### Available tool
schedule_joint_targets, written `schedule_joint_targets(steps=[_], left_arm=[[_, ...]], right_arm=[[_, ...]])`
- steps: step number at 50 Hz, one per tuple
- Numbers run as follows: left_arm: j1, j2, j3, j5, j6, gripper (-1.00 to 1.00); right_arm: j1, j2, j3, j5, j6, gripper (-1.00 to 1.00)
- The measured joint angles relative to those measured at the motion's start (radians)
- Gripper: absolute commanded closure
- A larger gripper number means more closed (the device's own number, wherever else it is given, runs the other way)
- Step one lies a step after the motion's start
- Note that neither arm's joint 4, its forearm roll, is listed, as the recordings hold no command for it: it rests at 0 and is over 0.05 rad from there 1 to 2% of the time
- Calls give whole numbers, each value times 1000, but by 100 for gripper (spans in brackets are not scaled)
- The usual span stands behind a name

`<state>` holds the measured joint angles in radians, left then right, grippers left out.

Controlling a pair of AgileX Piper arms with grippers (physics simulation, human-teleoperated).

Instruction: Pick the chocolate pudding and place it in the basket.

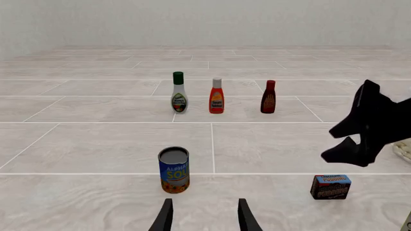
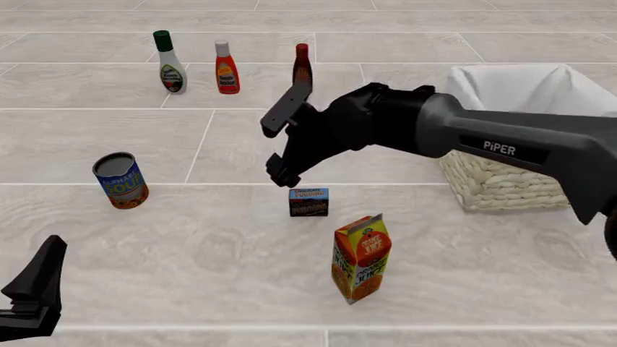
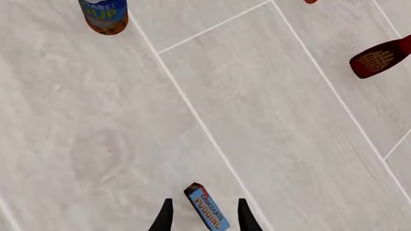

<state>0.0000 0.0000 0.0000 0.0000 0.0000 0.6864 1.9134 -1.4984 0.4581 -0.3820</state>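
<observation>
The chocolate pudding (image 2: 308,202) is a small dark brown box with a blue top band, standing on the tiled floor surface in the middle. My right gripper (image 2: 272,150) hovers open just above and behind it. In the right wrist view the chocolate pudding (image 3: 207,208) shows between the two open fingertips (image 3: 165,215), lower down and untouched. The basket (image 2: 501,184), pale wicker with a white liner, stands to the right. My left gripper (image 1: 205,216) is open and empty near the front left corner, with the pudding (image 1: 330,186) off to its right.
An orange juice carton (image 2: 360,258) stands just in front of the pudding. A blue-and-orange can (image 2: 121,180) is at the left. Three bottles (image 2: 225,67) line the back. The right arm (image 2: 501,141) spans the area in front of the basket.
</observation>
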Motion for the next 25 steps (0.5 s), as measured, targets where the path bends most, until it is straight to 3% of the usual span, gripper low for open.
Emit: schedule_joint_targets(steps=[25], left_arm=[[0,0,0,0,0,-100]], right_arm=[[-24,63,-4,-18,2,-100]])
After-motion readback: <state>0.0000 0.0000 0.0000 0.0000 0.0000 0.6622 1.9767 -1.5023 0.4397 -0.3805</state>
